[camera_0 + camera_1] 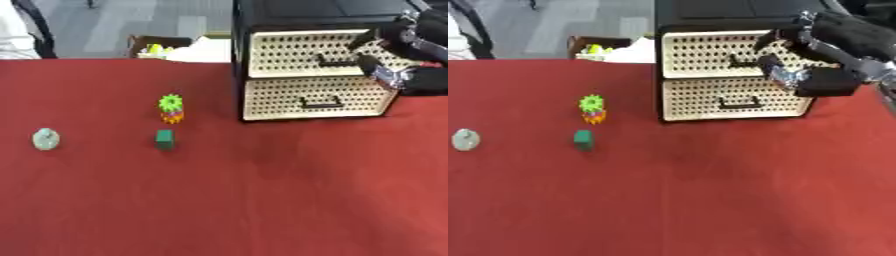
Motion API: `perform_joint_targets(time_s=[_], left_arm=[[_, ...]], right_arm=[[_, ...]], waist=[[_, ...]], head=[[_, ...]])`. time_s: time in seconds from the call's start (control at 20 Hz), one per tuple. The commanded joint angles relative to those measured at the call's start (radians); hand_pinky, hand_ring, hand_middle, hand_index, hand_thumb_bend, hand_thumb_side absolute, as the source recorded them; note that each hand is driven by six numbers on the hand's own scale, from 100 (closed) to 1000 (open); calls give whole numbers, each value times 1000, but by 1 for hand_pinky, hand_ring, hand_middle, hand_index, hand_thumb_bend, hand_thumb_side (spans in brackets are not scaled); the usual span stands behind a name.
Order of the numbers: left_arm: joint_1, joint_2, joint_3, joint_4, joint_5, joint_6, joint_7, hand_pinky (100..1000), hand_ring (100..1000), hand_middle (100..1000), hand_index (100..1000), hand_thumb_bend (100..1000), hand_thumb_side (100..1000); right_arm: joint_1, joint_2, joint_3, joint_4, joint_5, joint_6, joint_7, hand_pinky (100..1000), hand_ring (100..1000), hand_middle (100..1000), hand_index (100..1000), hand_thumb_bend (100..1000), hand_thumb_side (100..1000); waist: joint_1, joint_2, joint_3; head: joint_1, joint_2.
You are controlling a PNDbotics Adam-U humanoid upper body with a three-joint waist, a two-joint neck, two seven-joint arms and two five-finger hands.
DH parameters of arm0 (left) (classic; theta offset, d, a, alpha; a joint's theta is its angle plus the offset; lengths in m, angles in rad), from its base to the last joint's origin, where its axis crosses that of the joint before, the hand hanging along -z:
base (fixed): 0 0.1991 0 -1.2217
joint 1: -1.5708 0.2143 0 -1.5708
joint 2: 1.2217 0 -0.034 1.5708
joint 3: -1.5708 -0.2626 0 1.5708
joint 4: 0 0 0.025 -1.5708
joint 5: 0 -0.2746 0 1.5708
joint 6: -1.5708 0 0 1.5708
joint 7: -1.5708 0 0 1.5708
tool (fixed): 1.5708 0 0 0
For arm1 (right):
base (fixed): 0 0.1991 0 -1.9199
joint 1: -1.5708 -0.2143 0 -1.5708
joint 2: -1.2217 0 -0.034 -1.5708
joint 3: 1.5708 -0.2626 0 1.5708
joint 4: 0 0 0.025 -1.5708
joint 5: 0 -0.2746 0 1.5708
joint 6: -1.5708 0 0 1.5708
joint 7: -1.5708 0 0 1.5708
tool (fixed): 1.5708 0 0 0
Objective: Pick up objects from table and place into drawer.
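We're holding our black right hand [820, 55], fingers curled w/ nothing gripped, at the black-framed cream perforated drawer unit's [306, 97] upper handle [741, 62].

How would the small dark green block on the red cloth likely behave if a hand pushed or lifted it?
The green block looks squat and flat-sided, so it would probably slide rather than roll. It looks rigid and, being small, likely light. The red cloth may drag on it; a push could tip it.
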Motion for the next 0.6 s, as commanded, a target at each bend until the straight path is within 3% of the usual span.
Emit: perform_joint_targets(time_s=[0.05, 0.6], left_arm=[[-10, 10, -2, -13, 2, 2, -4, 668, 699, 720, 817, 100, 865], [-13, 9, -4, -13, 1, 3, -9, 669, 700, 722, 816, 100, 866]], right_arm=[[-28, -15, -4, 33, 22, -1, 0, 100, 100, 100, 793, 100, 1000], [-79, -7, 11, 124, 25, -38, -21, 100, 100, 100, 787, 100, 1000]], waist=[[-2, -16, 3], [-4, -11, 8]], head=[[-4, -11], [-17, -17]])
